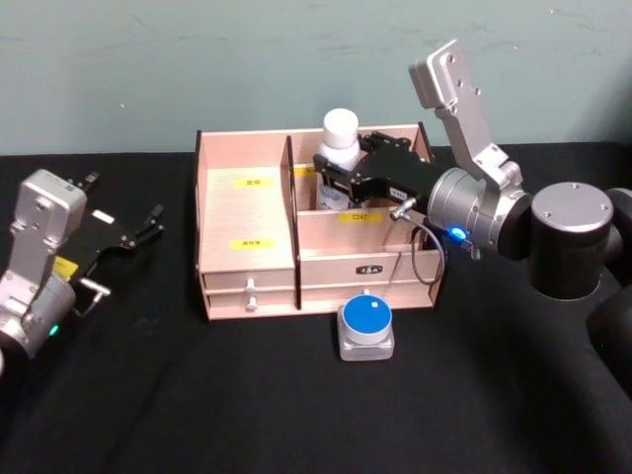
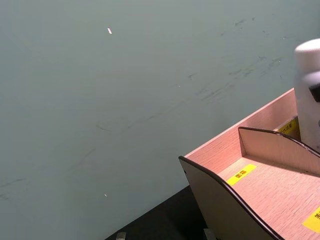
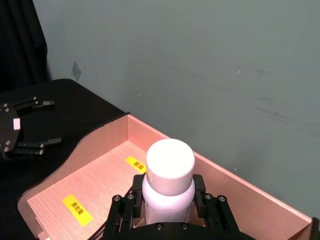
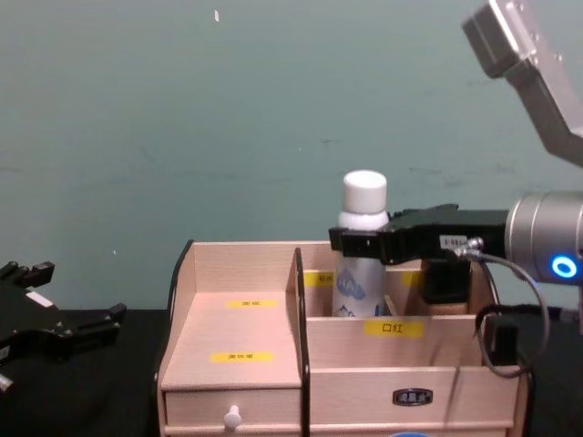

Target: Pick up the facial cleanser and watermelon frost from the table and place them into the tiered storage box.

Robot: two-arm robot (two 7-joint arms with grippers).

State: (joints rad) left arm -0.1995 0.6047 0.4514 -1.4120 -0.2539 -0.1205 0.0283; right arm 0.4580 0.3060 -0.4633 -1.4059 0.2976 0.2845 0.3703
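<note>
The facial cleanser [image 1: 341, 131], a white bottle with a white cap, is held upright, partly inside the back right compartment of the tiered storage box [image 1: 247, 212]. My right gripper [image 1: 343, 176] is shut on the bottle's body, its black fingers [image 3: 200, 192] on either side below the cap [image 3: 169, 160]. From the chest the bottle [image 4: 363, 238] rises above the box's rear wall. The watermelon frost [image 1: 366, 328], a small pale case with a round blue top, lies on the table just in front of the box. My left gripper [image 1: 128, 237] rests open at the far left.
A black cloth covers the table [image 1: 197, 395] and a teal wall stands close behind the box. The box's left stepped tiers [image 3: 85, 185] carry yellow labels and hold nothing. Two drawers [image 1: 249, 286] face the front edge.
</note>
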